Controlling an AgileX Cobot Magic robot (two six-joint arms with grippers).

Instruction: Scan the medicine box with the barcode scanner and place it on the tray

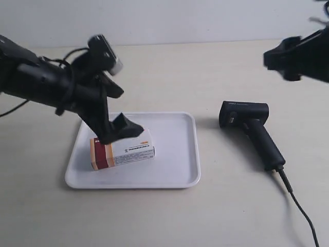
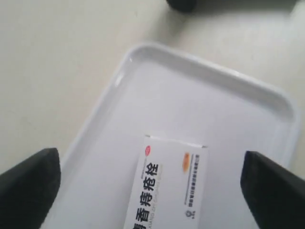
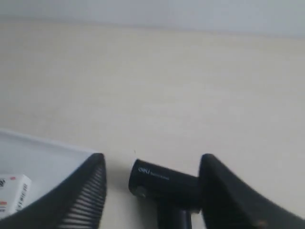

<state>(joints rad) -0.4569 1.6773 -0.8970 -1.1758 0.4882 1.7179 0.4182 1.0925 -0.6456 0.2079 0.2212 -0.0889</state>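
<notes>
White tray [image 1: 180, 154] at lower left already holds the box [image 1: 122, 152]; the left gripper [image 1: 119, 131] hangs over it, jaws spread. Scanner [image 1: 250, 128] lies on the bench [image 1: 169, 72] right of centre, the right gripper [image 3: 152, 191] spread above. Placement looks finished; retreat probably follows.

One medicine box [image 1: 122, 151], one tray [image 1: 180, 172], one barcode scanner [image 1: 250, 129] and two arms on the worktop [image 1: 164, 77].

Probably a lab test setup: a bare beige bench [image 1: 169, 72] against a plain pale wall [image 1: 169, 20], nothing homely around.
</notes>
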